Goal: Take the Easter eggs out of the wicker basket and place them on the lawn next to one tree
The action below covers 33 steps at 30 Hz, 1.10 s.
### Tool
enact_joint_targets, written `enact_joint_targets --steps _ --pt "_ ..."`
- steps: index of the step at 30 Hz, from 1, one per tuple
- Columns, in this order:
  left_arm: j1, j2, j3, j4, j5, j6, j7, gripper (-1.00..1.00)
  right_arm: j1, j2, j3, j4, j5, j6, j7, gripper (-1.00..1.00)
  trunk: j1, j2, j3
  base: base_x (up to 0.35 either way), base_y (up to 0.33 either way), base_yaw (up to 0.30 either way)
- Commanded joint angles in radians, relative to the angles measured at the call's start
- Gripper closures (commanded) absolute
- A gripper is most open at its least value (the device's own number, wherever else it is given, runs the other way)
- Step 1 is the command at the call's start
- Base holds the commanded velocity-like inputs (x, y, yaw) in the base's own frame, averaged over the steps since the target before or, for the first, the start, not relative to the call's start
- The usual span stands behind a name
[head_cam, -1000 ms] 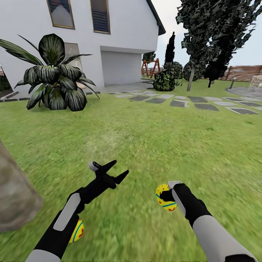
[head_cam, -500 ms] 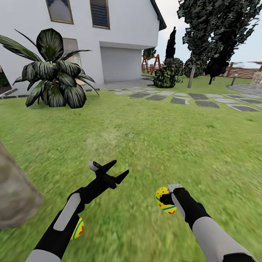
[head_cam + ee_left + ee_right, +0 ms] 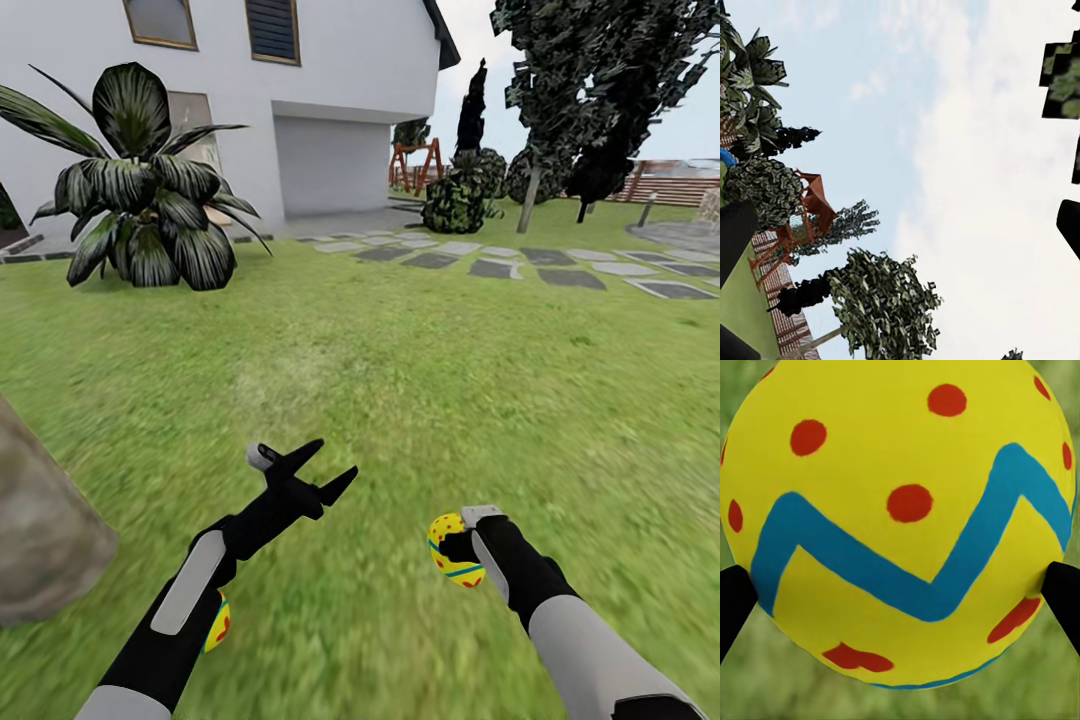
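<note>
Garden lawn (image 3: pixel 420 380) ahead, white house (image 3: pixel 330 90) far left, striped broad-leaved plant (image 3: pixel 140 200) in front of it, grey stepping stones (image 3: pixel 520 265) crossing far right, dark conical trees (image 3: pixel 590 90) beyond. Compared with a second ago the whole head view had slid: house and plant sat higher in frame, near grass took up more. My arms held the same pose relative to the camera, so that was base/head motion, not arm motion. I read it as still repositioning beside the tree.

Pale mottled trunk (image 3: pixel 40 530) sat close at near left. One egg on the grass (image 3: pixel 218 622) lay just right of it, partly hidden under my left forearm, so I'd count that one as placed.

Left gripper (image 3: pixel 300 470): fingers spread apart, nothing between them, pointed up at sky.

Right gripper (image 3: pixel 462 545): clamped on a second egg (image 3: pixel 900 521), fingertips pinching both sides, held above grass at near right.

No basket seen, so its contents couldn't be checked; third egg unaccounted for.
</note>
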<state>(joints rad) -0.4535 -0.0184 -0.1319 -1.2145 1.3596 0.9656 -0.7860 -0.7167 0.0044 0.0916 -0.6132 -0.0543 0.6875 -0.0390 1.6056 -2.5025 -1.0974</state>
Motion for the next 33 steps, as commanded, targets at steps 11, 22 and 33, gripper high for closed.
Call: enact_joint_targets --steps 11,22,33 --pt "-0.001 0.000 -0.049 0.001 -0.001 -0.025 -0.001 -1.00 0.000 0.002 0.001 -0.001 -0.010 -0.038 -0.013 1.00 0.000 0.000 -0.012 0.020 -0.042 0.107" --pt "-0.001 0.000 -0.050 0.001 0.001 -0.031 -0.002 -1.00 -0.001 0.005 0.055 0.000 -0.011 -0.042 -0.117 1.00 0.000 0.000 -0.026 0.174 -0.254 0.184" --pt "-0.001 0.000 -0.051 0.001 0.001 -0.031 -0.002 -1.00 0.000 0.005 0.057 -0.001 -0.012 -0.042 -0.111 1.00 0.000 0.000 -0.039 0.017 -0.018 0.190"
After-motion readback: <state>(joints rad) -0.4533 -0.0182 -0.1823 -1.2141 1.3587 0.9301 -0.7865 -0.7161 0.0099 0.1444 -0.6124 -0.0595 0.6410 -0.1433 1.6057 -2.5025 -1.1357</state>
